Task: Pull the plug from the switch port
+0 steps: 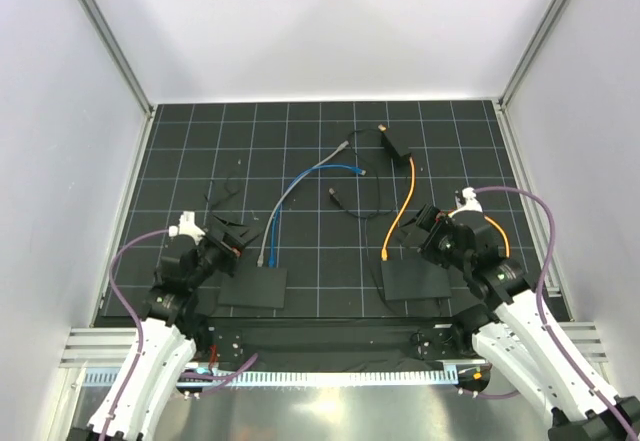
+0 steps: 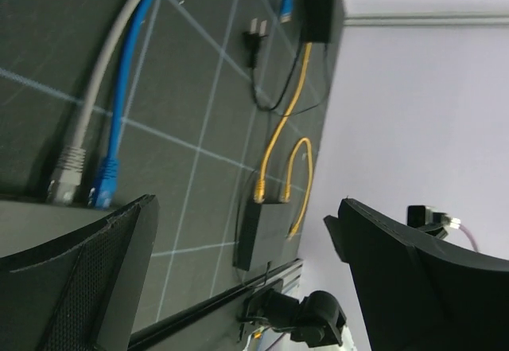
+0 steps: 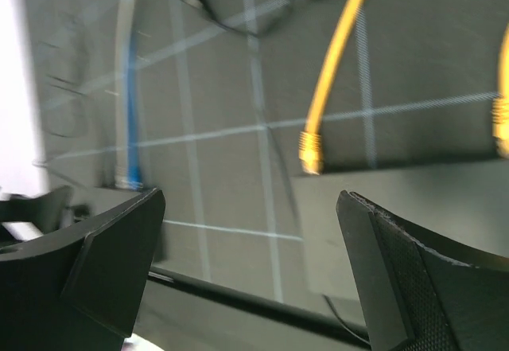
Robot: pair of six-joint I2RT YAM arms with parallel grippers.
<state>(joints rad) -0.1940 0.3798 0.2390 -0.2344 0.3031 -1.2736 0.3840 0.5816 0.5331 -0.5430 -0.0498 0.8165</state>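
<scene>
Plug [image 1: 410, 159] seated in switch port [image 1: 397, 145] near tabletop's near edge; left gripper [image 2: 246, 204] and right gripper [image 3: 250, 198] fully open, empty.

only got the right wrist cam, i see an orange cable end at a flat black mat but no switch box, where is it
observer: the flat black mat is the switch box, toward the near edge of the gridded surface, by the right gripper; the orange cable runs up to it.
operator: and what's the left arm doing
observer: the left gripper hangs open on the near left, nothing between its jaws, close to the grey cable end and the blue cable end.
</scene>
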